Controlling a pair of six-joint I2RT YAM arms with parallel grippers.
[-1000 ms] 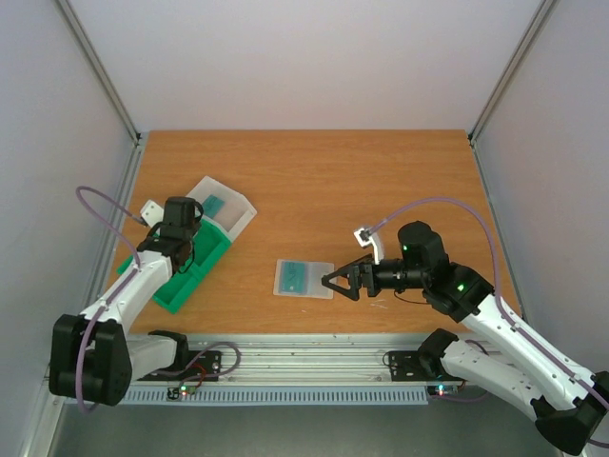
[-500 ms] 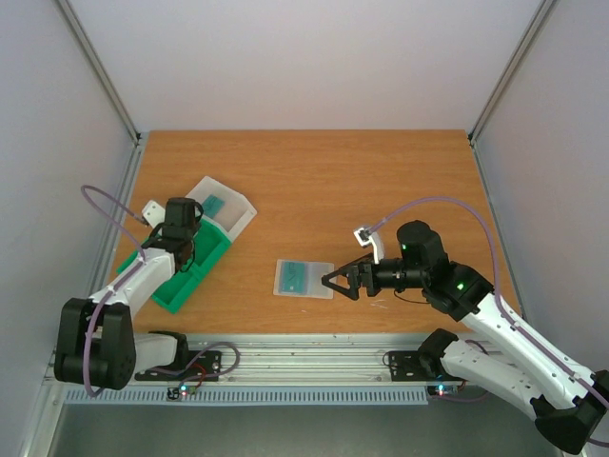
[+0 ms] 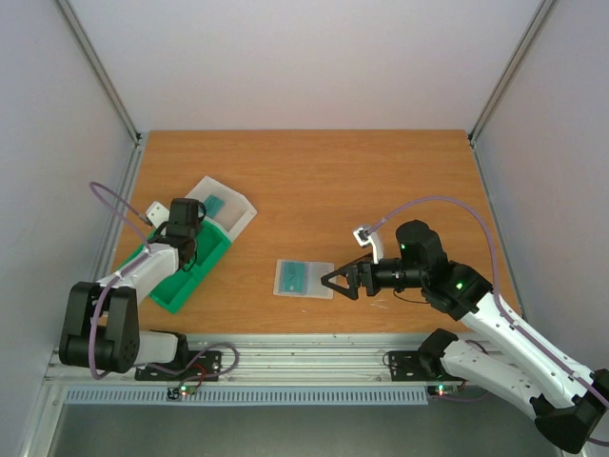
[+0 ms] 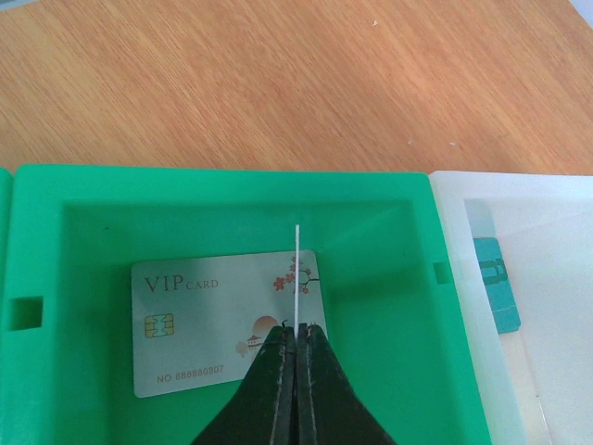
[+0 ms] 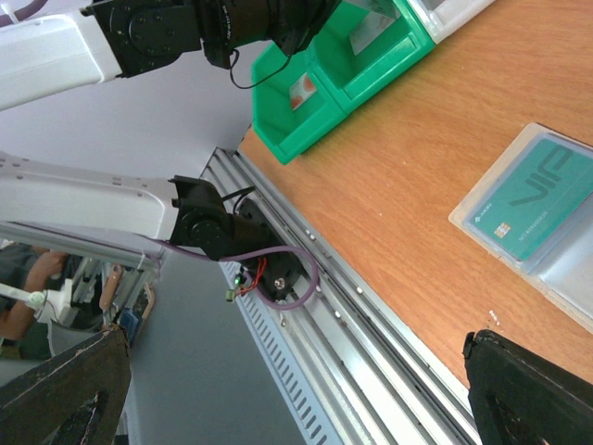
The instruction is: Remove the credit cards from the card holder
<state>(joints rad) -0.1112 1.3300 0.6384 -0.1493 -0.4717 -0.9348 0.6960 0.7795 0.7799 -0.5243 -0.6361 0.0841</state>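
Staying over the green tray (image 4: 408, 195), left pincer (image 4: 297, 326) clamps a card (image 4: 297, 269); right pincer (image 3: 326, 279) gapes.

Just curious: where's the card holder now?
Top view: the card holder lies mid-table, just left of the open right gripper, right of the green tray.

One card holder (image 5: 559, 271), one green tray (image 4: 232, 185), one clear box (image 4: 542, 241) and, as far as visible, five credit cards (image 4: 208, 324).
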